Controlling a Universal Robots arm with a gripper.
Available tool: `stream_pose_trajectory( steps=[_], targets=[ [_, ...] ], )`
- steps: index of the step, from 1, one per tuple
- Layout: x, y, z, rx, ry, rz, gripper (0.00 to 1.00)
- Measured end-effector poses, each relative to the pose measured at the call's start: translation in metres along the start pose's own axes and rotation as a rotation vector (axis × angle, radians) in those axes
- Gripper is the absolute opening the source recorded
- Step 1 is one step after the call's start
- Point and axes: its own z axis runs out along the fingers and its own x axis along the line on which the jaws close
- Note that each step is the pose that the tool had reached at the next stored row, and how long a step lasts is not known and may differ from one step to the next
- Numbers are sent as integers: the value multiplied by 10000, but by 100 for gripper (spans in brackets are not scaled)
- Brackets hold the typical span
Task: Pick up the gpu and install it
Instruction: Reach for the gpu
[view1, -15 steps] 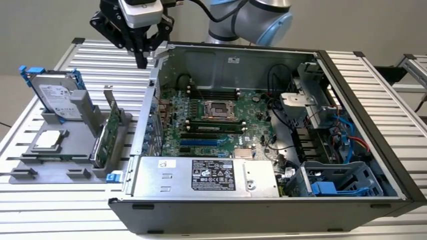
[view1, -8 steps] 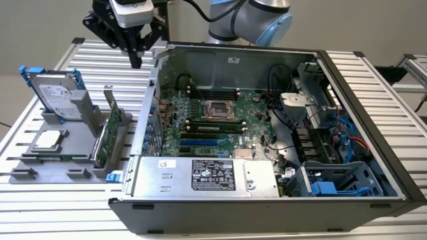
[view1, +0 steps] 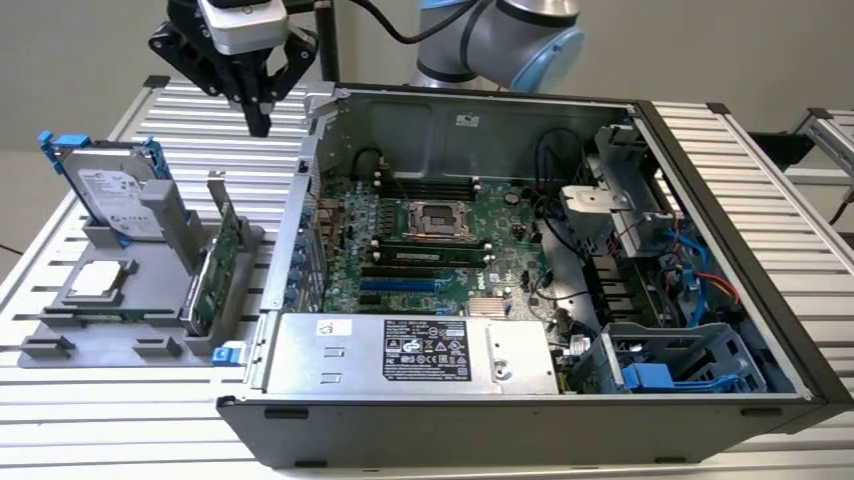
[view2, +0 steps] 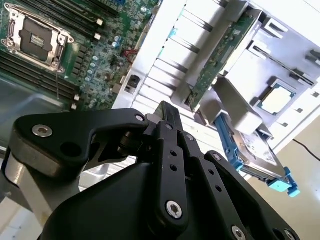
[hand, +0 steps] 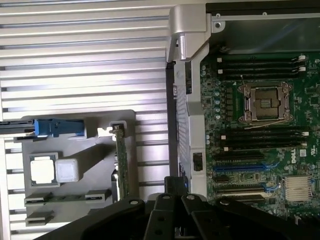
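The gpu (view1: 214, 262) stands on edge in a grey holder (view1: 134, 335) on the table, at the exterior view's left beside the open computer case (view1: 534, 120). It shows as a thin green board with a silver bracket in the second wrist view (view2: 220, 55) and in the first wrist view (hand: 121, 165). My gripper (view1: 256, 125) hangs well above and behind the gpu, near the case's rear corner. Its black fingers are shut with nothing between them, as seen in both wrist views (view2: 167, 112) (hand: 175, 184).
The holder also carries a hard drive (view1: 114, 190) with a blue frame and a square processor (view1: 100, 280). Inside the case lie the motherboard (view1: 427, 230), its blue expansion slots (view1: 400, 285), a silver power supply (view1: 400, 352) and drive cages (view1: 667, 370).
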Motion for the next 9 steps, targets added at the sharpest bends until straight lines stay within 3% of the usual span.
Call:
stream_pose_trajectory(
  steps=[9],
  targets=[
    [157,-11,-3,0,0,0,0]
  ],
)
